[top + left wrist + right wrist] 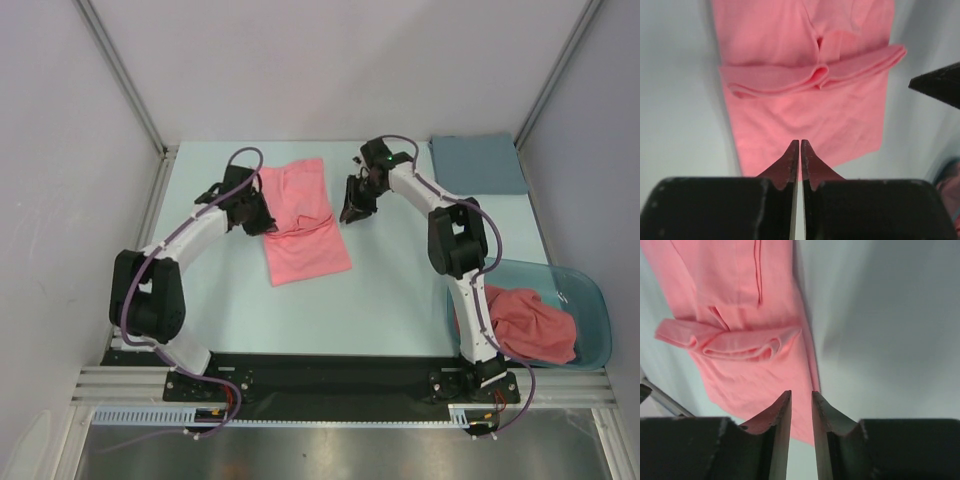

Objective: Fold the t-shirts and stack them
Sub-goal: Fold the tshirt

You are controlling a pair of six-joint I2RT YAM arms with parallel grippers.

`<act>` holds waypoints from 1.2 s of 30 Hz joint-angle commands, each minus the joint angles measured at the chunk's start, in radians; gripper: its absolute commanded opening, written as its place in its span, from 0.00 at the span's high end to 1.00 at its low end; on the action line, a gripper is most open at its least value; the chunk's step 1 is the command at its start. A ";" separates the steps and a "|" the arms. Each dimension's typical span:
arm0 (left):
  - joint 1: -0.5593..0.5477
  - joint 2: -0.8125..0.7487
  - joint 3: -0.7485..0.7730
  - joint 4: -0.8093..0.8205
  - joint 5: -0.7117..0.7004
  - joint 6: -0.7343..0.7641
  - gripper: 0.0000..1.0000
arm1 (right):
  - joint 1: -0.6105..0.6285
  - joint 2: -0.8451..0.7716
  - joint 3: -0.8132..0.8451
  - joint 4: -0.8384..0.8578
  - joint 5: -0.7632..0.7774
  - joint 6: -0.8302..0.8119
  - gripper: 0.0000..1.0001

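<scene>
Part-folded t-shirt [300, 220] lay mid-frame on tabletop [380, 300]. Left fingers [787, 162] were pinched nearly closed, empty, at its left edge. Right fingers [777, 415] slightly parted, empty, just right of it.

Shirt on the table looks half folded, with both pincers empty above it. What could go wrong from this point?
1. The t-shirt has a bunched ridge across its middle. Folding over it would likely leave a lumpy, crooked result that stacks badly.
2. The left pincer is shut on nothing and the right pincer is only narrowly open near the shirt's edge. A grasp from here may miss the fabric or catch a single layer.
</scene>
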 commanded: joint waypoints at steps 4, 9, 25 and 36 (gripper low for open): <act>-0.070 0.053 -0.051 0.060 0.042 -0.020 0.98 | 0.100 -0.117 -0.068 -0.007 0.193 -0.081 0.76; -0.070 0.130 0.021 0.056 0.013 0.006 0.99 | 0.125 -0.033 0.000 0.005 0.213 -0.064 0.80; -0.016 0.284 0.110 0.067 0.019 0.054 1.00 | 0.122 0.089 0.135 0.072 0.216 -0.056 0.80; 0.077 0.392 0.281 0.054 0.004 0.132 1.00 | 0.092 0.193 0.290 0.131 0.190 -0.003 0.79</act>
